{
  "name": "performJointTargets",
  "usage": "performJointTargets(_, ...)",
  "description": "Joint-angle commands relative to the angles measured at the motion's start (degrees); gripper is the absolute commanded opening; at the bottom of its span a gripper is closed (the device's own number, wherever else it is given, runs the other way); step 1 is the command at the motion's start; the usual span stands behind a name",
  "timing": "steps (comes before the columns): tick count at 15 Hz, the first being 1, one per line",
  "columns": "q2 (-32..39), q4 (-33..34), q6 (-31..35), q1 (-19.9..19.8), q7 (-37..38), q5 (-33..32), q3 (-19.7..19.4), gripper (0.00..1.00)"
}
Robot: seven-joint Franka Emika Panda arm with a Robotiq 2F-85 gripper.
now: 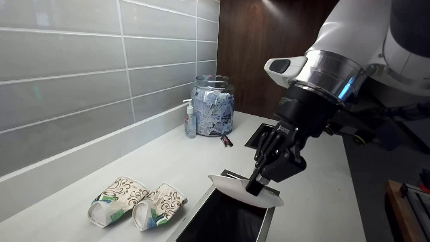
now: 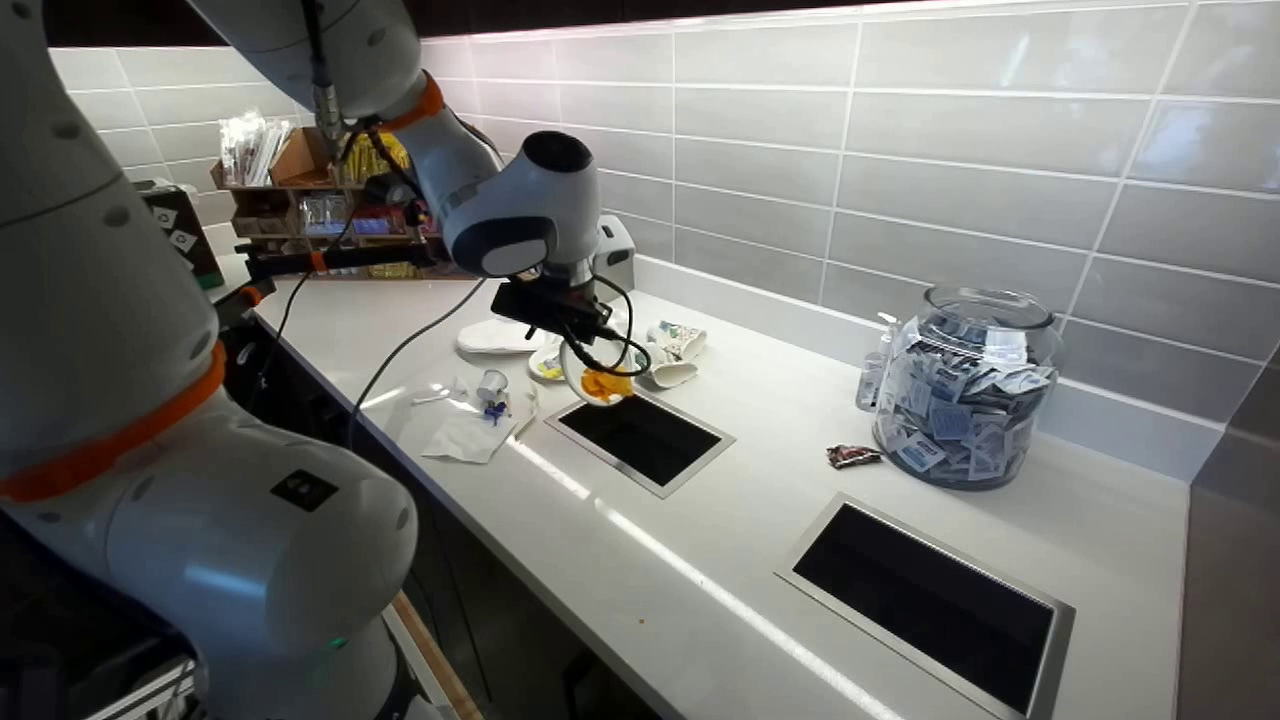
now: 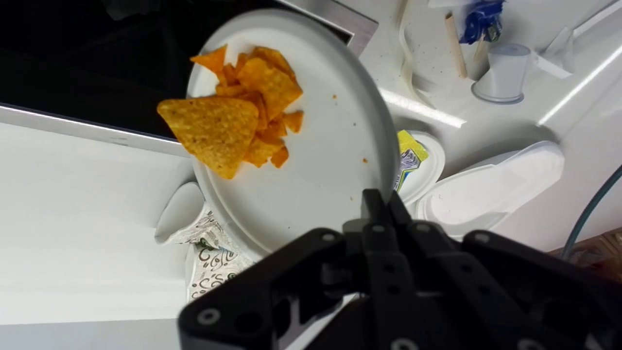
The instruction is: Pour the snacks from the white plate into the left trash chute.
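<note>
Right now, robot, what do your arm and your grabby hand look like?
My arm is pale and whitish, thick and rounded, with orange bands, a shiny silver collar and black cables. My gripper is black and hinged, with slim, straight fingers and pale lettering that reads ROBOTIQ.

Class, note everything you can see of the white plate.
The white plate is round and plain, with a shallow rim, perhaps paper. The hand grips its edge, holding it tilted above one end of the left trash chute. Orange chips bunch away from the hand, one poking past the rim; crumbs dot its bare part.
</note>
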Motion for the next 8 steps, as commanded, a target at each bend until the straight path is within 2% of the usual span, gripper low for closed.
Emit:
performJointTargets(1,-2.5,-1.3,-2.6,1.4,-6.4,7.1,-1.8,0.01)
performJointTargets(8,-3.6,-1.3,-4.9,1.6,-17.4,18.4,-4.1,0.01)
